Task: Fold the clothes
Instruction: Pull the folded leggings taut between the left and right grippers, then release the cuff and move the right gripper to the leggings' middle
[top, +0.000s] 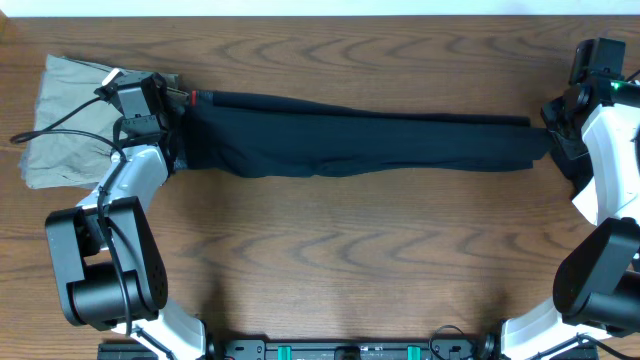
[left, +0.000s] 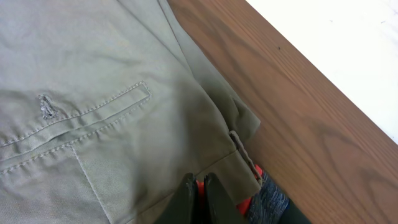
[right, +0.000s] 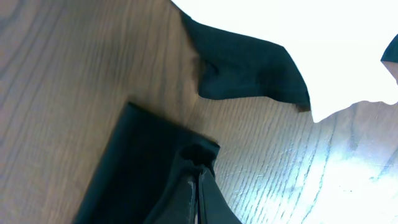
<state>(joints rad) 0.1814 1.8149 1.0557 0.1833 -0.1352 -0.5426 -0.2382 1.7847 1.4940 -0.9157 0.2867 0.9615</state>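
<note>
Left gripper (top: 176, 101), right gripper (top: 548, 136): leggings (top: 360, 135) ends

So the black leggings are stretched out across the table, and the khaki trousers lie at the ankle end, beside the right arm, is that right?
Not quite. The khaki trousers lie at the waistband end, beside the left arm; the overhead view shows it. The black leggings are indeed stretched out across the table.

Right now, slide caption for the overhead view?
Black leggings stretched along the table, left gripper pinching the waistband, right gripper the ankle end, khaki trousers beside the waistband.
</note>
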